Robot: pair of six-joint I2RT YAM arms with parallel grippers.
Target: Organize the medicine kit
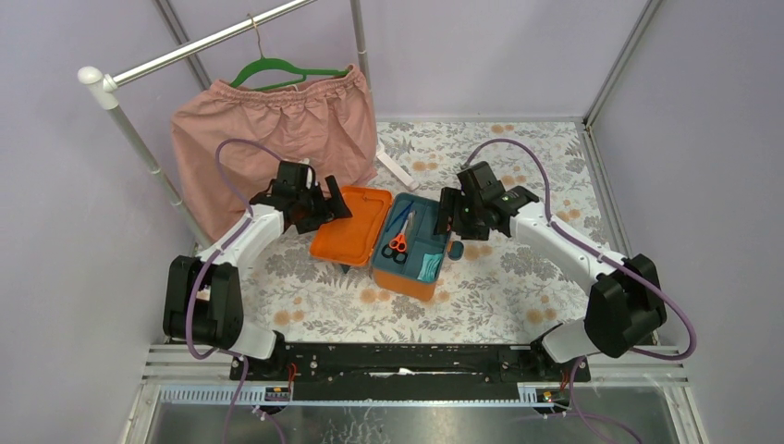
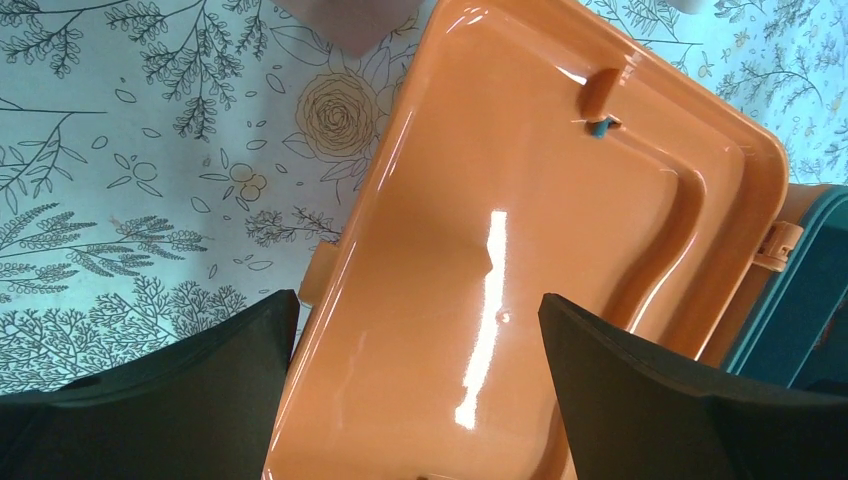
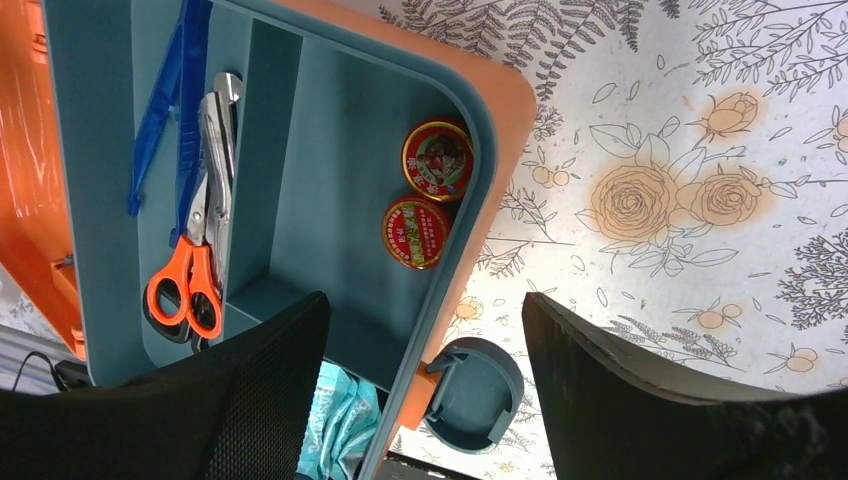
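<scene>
Left tool (image 2: 418, 300), fingers apart, is seen directly above the lid (image 2: 520, 250) of the kit (image 1: 407, 282), laid open on the bench (image 1: 518, 277) left of the tray (image 3: 330, 200), whose right edge is overhung by the less widely parted right tool (image 3: 425, 297).

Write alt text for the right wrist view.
A dark teal divided insert tray in an orange plastic box fills the left: orange-handled scissors and blue tweezers in one long compartment, two round red tins in another. The black right gripper hangs open over the box's edge and floral tablecloth.
</scene>
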